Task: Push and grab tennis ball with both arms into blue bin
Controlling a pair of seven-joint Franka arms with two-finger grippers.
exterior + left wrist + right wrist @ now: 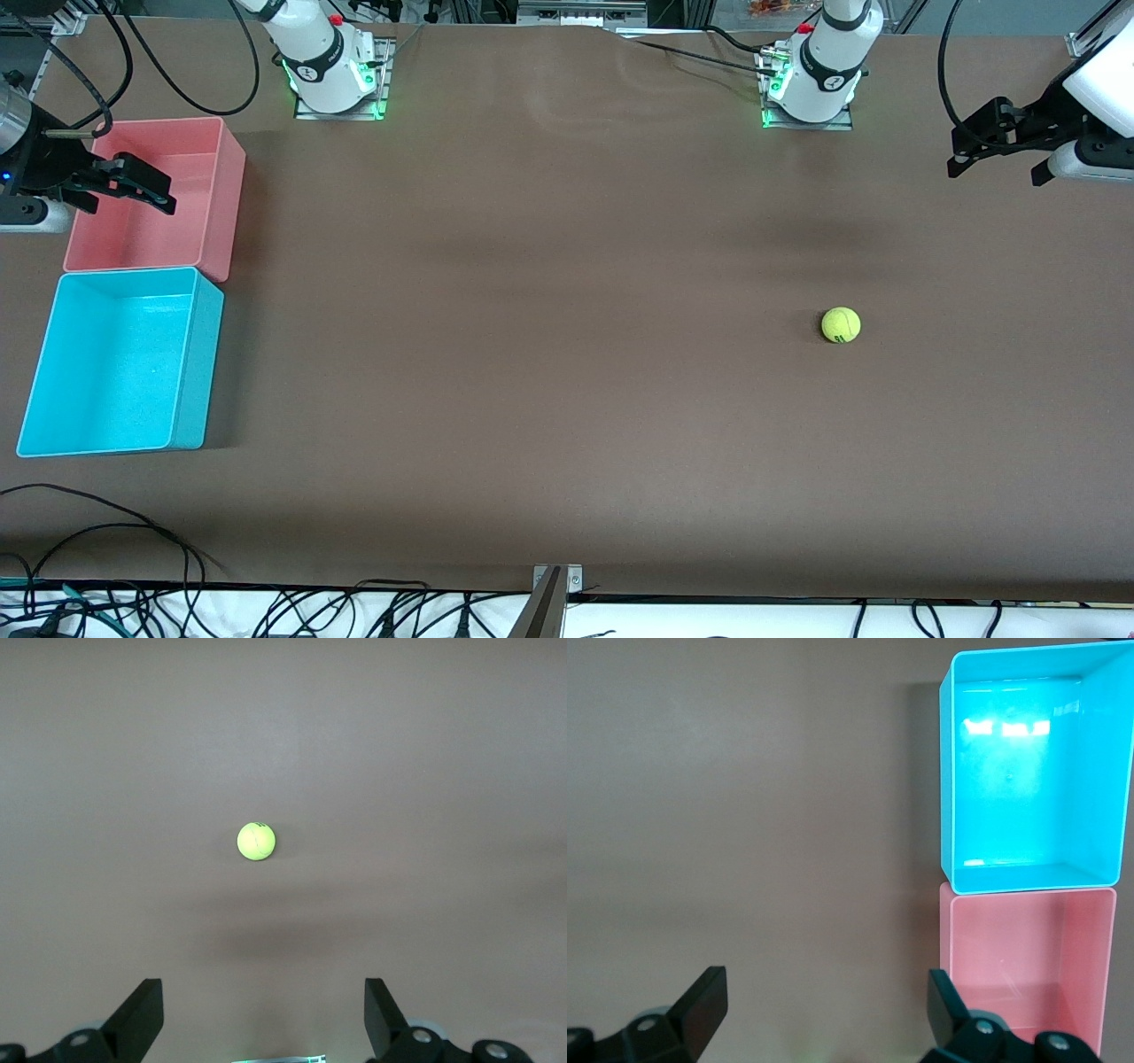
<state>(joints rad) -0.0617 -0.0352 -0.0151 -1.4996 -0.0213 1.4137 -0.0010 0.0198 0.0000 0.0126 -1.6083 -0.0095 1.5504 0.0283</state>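
Brown table [549,372], ball and bins at opposite ends

Tennis ball [841,325] lies toward the left arm's end, so left gripper [997,146], fingers apart, must push it; right gripper [133,188], fingers apart over the pink bin [226,204], waits beside the nearer blue bin [199,372]

even overhead light falls on the brown table [549,354], which looks dim and matte; soft shadows lie beside the blue bin [120,363] and pink bin [155,195]; white glare streaks the blue bin's floor in the right wrist view; the tennis ball [256,841] looks slightly soft
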